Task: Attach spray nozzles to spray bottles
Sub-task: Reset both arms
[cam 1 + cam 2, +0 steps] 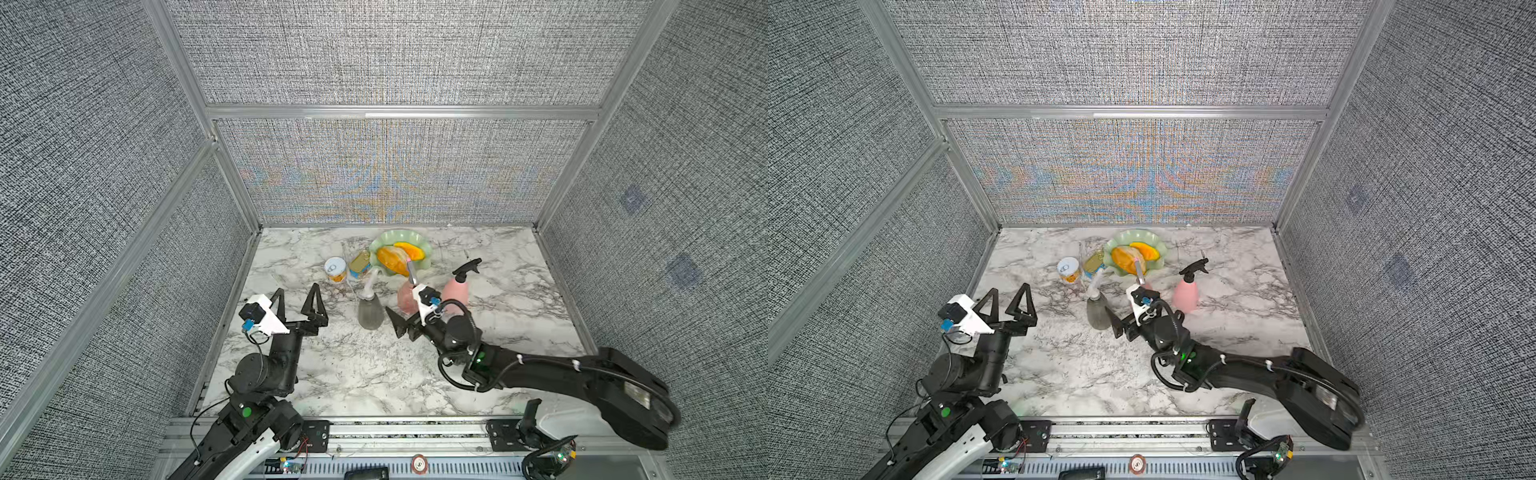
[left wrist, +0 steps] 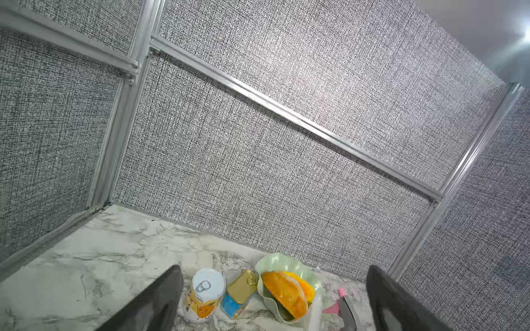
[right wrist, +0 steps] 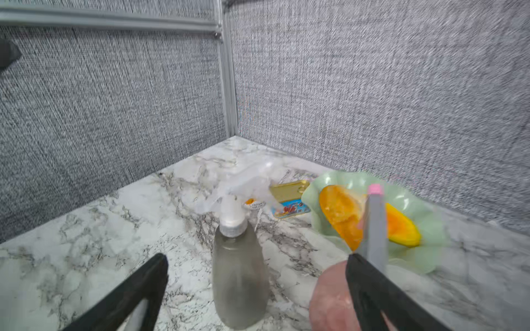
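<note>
Three spray bottles stand mid-table, each with a spray nozzle on its neck. The smoky grey bottle (image 1: 371,316) (image 3: 241,272) carries the whitish-clear nozzle (image 1: 371,283) (image 3: 238,197). The clear pink bottle (image 1: 405,297) (image 3: 329,301) carries the grey-and-pink nozzle (image 1: 411,270) (image 3: 374,229). The pastel pink bottle (image 1: 455,291) (image 1: 1185,295) carries the black nozzle (image 1: 467,268). My right gripper (image 1: 405,316) (image 3: 256,258) is open and rolled sideways, with the grey bottle just ahead of its gap and the clear pink bottle beside one finger. My left gripper (image 1: 297,291) (image 2: 274,269) is open and empty, left of the bottles.
Behind the bottles sit a round pull-tab can (image 1: 336,269), a flat gold-lidded tin (image 1: 359,264) and a green scalloped bowl (image 1: 384,241) with orange fruit pieces. Grey fabric walls enclose the marble table (image 1: 374,374) on three sides.
</note>
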Available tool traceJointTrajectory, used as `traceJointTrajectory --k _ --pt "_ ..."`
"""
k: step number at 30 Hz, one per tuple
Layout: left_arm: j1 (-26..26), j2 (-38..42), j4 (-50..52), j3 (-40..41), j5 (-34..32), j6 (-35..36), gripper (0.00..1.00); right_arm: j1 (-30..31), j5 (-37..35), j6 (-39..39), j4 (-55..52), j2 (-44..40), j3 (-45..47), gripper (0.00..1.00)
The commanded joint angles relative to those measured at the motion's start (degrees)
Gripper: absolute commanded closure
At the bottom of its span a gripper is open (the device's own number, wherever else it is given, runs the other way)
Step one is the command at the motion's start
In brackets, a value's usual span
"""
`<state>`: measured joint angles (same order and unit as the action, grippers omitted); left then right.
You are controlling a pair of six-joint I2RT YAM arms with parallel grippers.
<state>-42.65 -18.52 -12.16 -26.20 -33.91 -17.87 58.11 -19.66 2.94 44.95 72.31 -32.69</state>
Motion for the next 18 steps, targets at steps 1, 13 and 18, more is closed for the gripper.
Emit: traceJointTrajectory --k 1,13,18 --pt "0.0 -3.8 2.0 -3.2 1.0 5.0 0.01 0.1 -7.5 -1.8 -15.7 -8.1 -2.3 0.01" --pt "0.0 -17.3 -13.0 1.4 -18.2 17.0 0.01 -7.8 -40.5 -7.5 -30.2 -17.7 -7.8 0.01" --pt "1.8 -22.5 -58.2 20.9 -15.5 42.9 0.01 -22.1 -24.2 3.2 -33.2 -24.2 -0.9 0.01"
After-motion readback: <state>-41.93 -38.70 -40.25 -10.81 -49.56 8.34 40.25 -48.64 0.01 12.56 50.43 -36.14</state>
